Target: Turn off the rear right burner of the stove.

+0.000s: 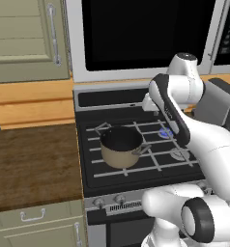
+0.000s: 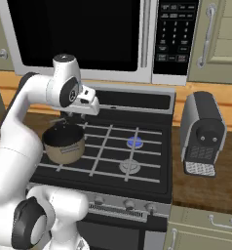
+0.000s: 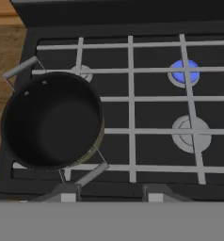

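Observation:
The black stove [image 1: 107,99] [image 2: 137,101] [image 3: 151,115] lies below my hand. Its rear right burner [image 1: 166,132] [image 2: 135,142] [image 3: 185,73] carries a blue flame ring. My gripper [image 3: 110,194] [image 2: 71,116] [image 1: 149,103] hangs high over the stove's middle, toward the front, pointing down. It is open, its two tips wide apart with nothing between them. Round knobs [image 1: 120,198] [image 2: 129,203] sit on the silver front strip, well below and in front of the gripper. Which knob serves which burner I cannot tell.
A tan pot [image 1: 121,144] [image 2: 64,143] [image 3: 52,120] with a dark inside stands on the front left burner. The pale front right burner disc [image 3: 191,133] shows no flame. A coffee machine [image 2: 202,134] stands right of the stove, a wooden counter [image 1: 35,164] left, a microwave [image 2: 88,34] above.

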